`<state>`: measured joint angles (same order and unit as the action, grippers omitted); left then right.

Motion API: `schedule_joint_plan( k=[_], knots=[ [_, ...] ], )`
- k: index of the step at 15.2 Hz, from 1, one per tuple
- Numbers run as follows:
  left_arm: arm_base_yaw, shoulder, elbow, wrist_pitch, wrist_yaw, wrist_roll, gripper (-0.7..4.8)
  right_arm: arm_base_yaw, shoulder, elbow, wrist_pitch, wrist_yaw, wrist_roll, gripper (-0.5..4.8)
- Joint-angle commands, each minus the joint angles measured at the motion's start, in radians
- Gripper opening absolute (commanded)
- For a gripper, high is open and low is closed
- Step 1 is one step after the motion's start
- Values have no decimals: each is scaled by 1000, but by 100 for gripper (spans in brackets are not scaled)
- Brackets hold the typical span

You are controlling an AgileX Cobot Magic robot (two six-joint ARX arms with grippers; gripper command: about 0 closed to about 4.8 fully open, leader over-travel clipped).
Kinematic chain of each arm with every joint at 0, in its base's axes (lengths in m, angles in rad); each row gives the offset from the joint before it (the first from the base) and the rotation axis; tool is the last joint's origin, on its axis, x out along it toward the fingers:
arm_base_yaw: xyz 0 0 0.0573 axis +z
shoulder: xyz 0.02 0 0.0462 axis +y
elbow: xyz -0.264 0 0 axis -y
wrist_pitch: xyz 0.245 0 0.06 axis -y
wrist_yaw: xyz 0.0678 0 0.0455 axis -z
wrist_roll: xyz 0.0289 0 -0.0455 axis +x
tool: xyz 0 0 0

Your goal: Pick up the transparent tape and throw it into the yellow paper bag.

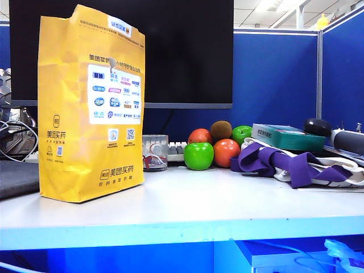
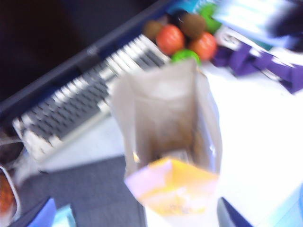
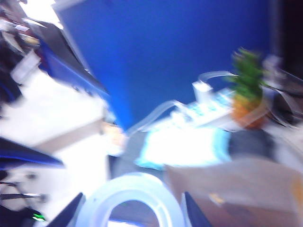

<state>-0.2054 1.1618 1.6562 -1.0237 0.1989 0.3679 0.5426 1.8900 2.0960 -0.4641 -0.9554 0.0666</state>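
Observation:
The yellow paper bag (image 1: 91, 108) stands upright at the left of the white desk, printed side facing the exterior camera. Neither arm shows in the exterior view. In the left wrist view I look down into the bag's open mouth (image 2: 165, 113). My left gripper (image 2: 133, 204) hangs above it, open, with its dark fingertips far apart on either side of the bag's yellow front. In the blurred right wrist view the transparent tape (image 3: 130, 187), a whitish ring, sits between the dark fingers of my right gripper (image 3: 132, 195), which is partly open. A brown paper surface (image 3: 236, 184) lies just beside the tape.
A glass cup (image 1: 154, 152), red and green fruit (image 1: 213, 148) and a keyboard (image 2: 80, 104) sit behind the bag. A purple-strapped cloth bag (image 1: 296, 165) and a teal box (image 1: 287, 136) are at the right. A dark mat (image 1: 17, 179) lies at the left, under the monitor (image 1: 187, 51).

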Motion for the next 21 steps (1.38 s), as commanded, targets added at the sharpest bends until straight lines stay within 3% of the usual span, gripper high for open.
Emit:
schedule_joint_plan(
  k=[1, 6, 7, 8, 11, 14, 16, 17, 19, 21],
  knots=[
    [31, -3, 4, -16, 3, -2, 479, 24, 74, 42, 73, -38, 75, 216],
    [31, 7, -2, -7, 4, -2, 479, 35, 153, 42, 113, -29, 101, 220],
    [31, 7, -3, -7, 4, -2, 479, 38, 153, 42, 138, 0, 104, 301],
    [31, 7, -3, -6, 4, -1, 479, 40, 153, 42, 186, 13, 150, 479],
    [31, 6, -2, -8, -4, -10, 479, 30, 140, 42, 204, 21, 152, 479],
    [31, -42, -1, -9, -4, 23, 479, -57, 31, 42, 205, 122, 136, 479],
    [31, -122, -1, -9, -88, 44, 479, -128, -117, 42, 97, 230, -26, 479],
    [31, -135, -1, -10, -95, 44, 479, -131, -144, 42, 63, 262, -65, 479],
    [31, -185, -5, -16, -98, 43, 479, -131, -266, 42, -123, 404, -264, 479],
    [31, -241, -27, -18, -129, 33, 479, -130, -356, 40, -256, 465, -321, 479]
  ],
)
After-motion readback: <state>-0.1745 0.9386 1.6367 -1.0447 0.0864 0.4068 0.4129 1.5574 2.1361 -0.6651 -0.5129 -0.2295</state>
